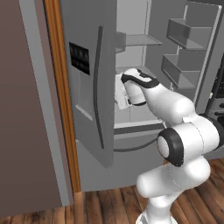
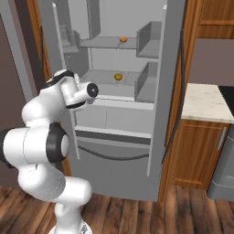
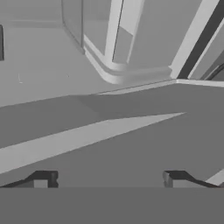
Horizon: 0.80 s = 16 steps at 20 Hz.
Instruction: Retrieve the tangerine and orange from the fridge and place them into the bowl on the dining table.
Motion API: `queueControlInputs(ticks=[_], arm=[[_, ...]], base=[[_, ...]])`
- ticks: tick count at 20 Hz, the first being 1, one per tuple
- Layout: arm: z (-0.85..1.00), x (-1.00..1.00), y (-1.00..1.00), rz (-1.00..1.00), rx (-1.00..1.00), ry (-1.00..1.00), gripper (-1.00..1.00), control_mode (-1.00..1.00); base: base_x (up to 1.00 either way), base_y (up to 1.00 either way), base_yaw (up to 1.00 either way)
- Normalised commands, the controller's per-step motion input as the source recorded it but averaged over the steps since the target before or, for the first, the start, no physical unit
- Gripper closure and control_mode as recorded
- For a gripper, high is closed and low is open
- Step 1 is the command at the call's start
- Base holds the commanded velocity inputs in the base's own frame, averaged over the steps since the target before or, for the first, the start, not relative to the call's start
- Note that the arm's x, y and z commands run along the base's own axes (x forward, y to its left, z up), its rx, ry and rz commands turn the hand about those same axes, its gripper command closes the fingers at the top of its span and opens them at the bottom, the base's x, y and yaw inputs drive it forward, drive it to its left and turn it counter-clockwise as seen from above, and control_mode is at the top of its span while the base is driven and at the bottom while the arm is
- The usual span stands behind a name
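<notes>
The grey fridge [image 1: 87,109] stands with both doors swung open. Two small orange-coloured fruits lie inside it, one on the upper shelf [image 2: 123,39] and one on the shelf below [image 2: 118,77]; I cannot tell which is the tangerine and which the orange. My arm reaches into the left side of the fridge at the lower shelf's height, and the white hand [image 1: 122,92] is partly hidden behind the left door. In the hand view my gripper [image 3: 109,179] is open, with only bare grey fridge surfaces ahead and nothing between the fingertips [image 3: 43,179]. The bowl and the dining table are out of view.
The left fridge door [image 1: 94,144], with its long dark handle, stands close beside my hand. The right door carries grey bins [image 1: 186,33]. Right of the fridge is a wooden cabinet with a stone top [image 2: 203,103] and a dark appliance [image 2: 224,178].
</notes>
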Motion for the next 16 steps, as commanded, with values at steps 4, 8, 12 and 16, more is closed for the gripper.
queueControlInputs(ticks=[4,8,12,16], arm=[[-0.3,-0.55,0.98,0.11,0.0,0.0,-1.0,-1.0],[-0.34,-0.29,1.0,0.06,0.0,-0.02,-1.0,-1.0],[-0.23,-0.03,1.0,0.0,0.0,-0.02,-1.0,-1.0],[-0.09,-0.04,0.86,0.0,0.0,-0.05,-1.0,-1.0]], base=[[0.0,0.0,0.0],[0.0,0.0,0.0],[0.0,0.0,0.0],[0.0,0.0,0.0]])
